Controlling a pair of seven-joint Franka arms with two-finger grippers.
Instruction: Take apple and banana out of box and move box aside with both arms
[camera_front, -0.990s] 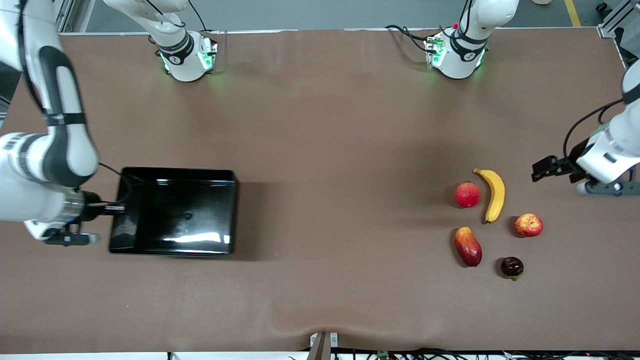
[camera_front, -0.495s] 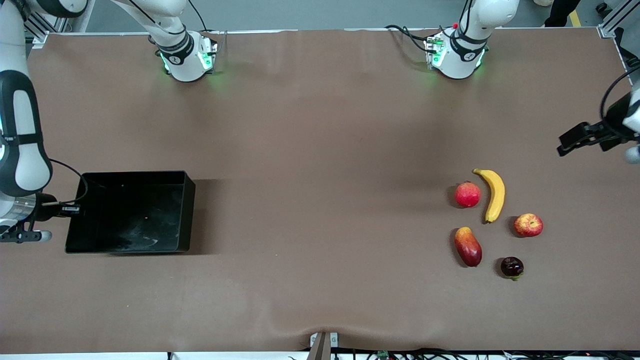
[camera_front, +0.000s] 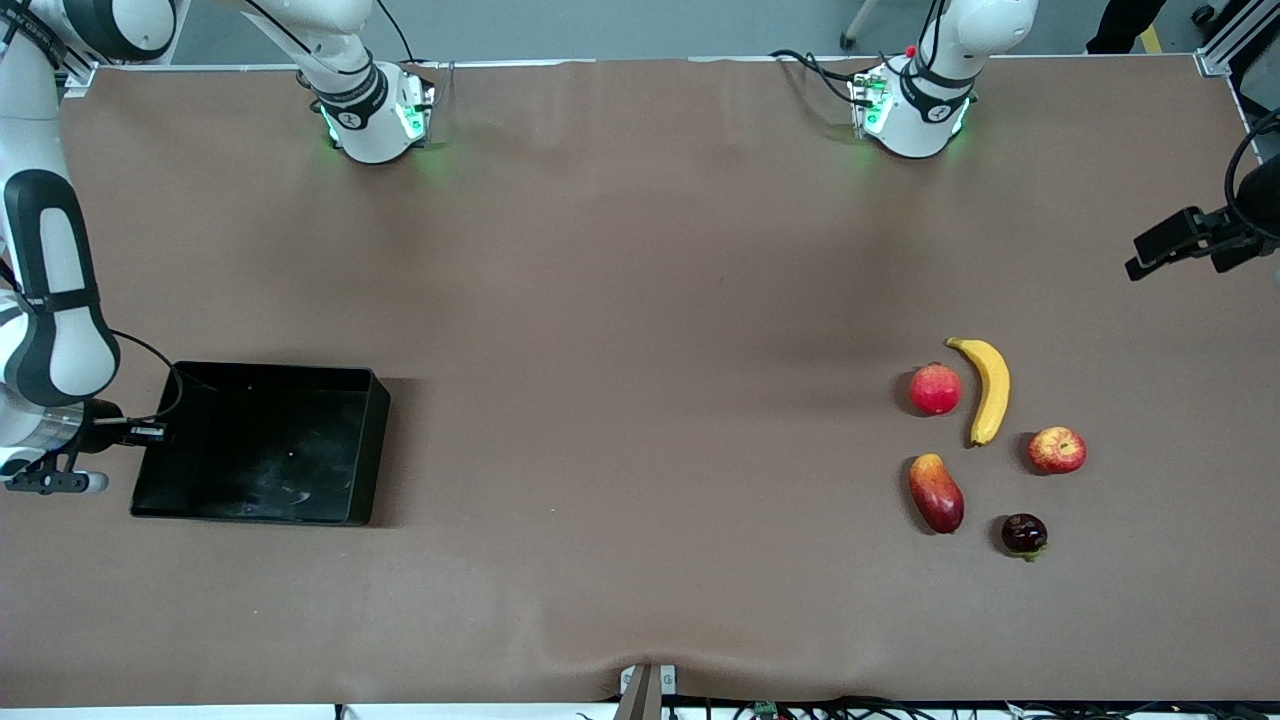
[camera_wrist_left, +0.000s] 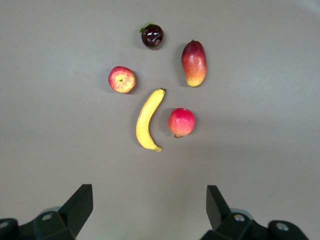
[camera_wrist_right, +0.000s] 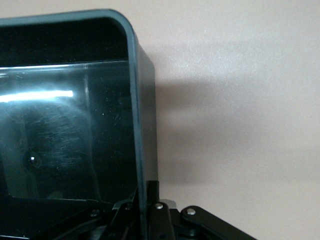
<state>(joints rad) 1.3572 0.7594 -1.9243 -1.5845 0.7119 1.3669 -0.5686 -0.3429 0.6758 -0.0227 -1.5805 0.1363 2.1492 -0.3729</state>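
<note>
A brown surface (camera_front: 640, 300) is seen. Directly on it, near the banana (camera_front: 990, 388), a plain red fruit (camera_front: 935, 389), an apple (camera_front: 1057, 450), a mango (camera_front: 936, 492) and a dark fruit (camera_front: 1024, 534) are laid. Well apart, toward the right arm's end, a black box (camera_front: 262, 443) is set.

Yellow banana (camera_front: 988, 388), red apple (camera_front: 1057, 450) with yellow patches, glossy black box (camera_front: 262, 444), brown table (camera_front: 640, 300)
</note>
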